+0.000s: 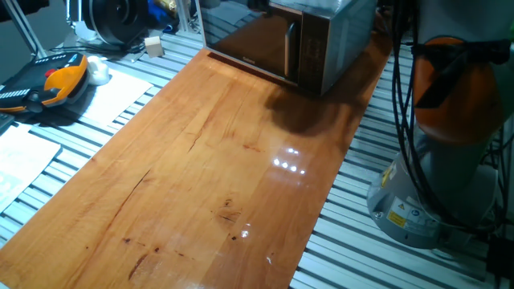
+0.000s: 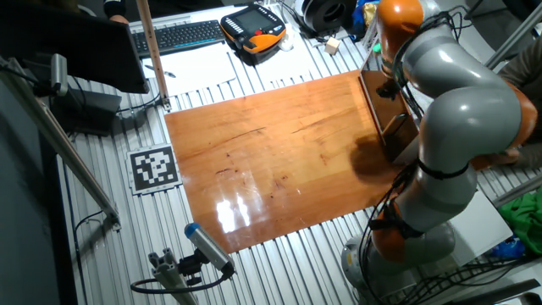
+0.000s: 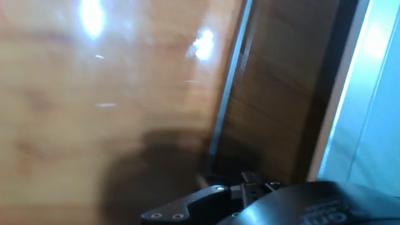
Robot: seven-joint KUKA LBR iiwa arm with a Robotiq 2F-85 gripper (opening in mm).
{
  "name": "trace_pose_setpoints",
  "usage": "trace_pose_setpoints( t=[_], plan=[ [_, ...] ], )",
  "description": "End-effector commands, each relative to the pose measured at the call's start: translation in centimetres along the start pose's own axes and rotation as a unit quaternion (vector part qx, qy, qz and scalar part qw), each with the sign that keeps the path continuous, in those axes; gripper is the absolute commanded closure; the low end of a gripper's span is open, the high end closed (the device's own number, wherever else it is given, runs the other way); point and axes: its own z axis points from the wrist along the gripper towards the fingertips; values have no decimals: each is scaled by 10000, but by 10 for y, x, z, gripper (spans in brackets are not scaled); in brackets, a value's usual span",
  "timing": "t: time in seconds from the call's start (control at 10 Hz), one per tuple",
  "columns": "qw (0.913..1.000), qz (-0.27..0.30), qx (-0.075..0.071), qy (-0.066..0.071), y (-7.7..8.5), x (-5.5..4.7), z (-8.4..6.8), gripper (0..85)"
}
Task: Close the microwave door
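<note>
At the far end of the wooden tabletop [image 1: 217, 177] stood one microwave [image 1: 345, 36], its silver casing catching the light. Its single door, the microwave door [image 1: 249, 40], was a dark glossy panel that mirrored the wood grain, with one vertical grey bar handle [image 1: 291, 46] along its right edge; it lay flush, or very nearly so, against the casing. In the hand view the door [image 3: 275, 94] filled the right half as a brown reflecting pane, with one slim dark frame edge [image 3: 228, 94] running down beside the wood. Only the black body of the gripper [image 3: 250, 203] showed at the bottom of that view; its fingers were out of sight, so I cannot tell whether they were spread or pressed together. One grey and orange robot arm [image 2: 457, 110] curved over the right side of the table. Off the wood lay one orange teach pendant [image 2: 252, 21], one black keyboard [image 2: 178, 36] and one printed marker square [image 2: 154, 168] on the slatted metal bench [image 2: 279, 254].
</note>
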Motion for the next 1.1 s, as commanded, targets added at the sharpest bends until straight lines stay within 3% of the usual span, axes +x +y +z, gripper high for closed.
trace_pose_setpoints(
  t=[0.0,0.1,0.2,0.3,0.5,0.6,0.8,1.0],
  plan=[
    [9972,517,-538,13,44,-14,-14,850],
    [9952,698,-683,-100,68,-19,-18,850],
    [9932,859,-770,-125,94,-21,-21,850],
    [9912,1025,-819,-156,121,-18,-24,850],
    [9881,1272,-854,-141,160,-11,-34,850],
    [9876,1338,-809,-139,174,-6,-39,850],
    [9851,1477,-874,-145,199,6,-43,850],
    [9849,1425,-968,-188,214,15,-35,850]
  ],
)
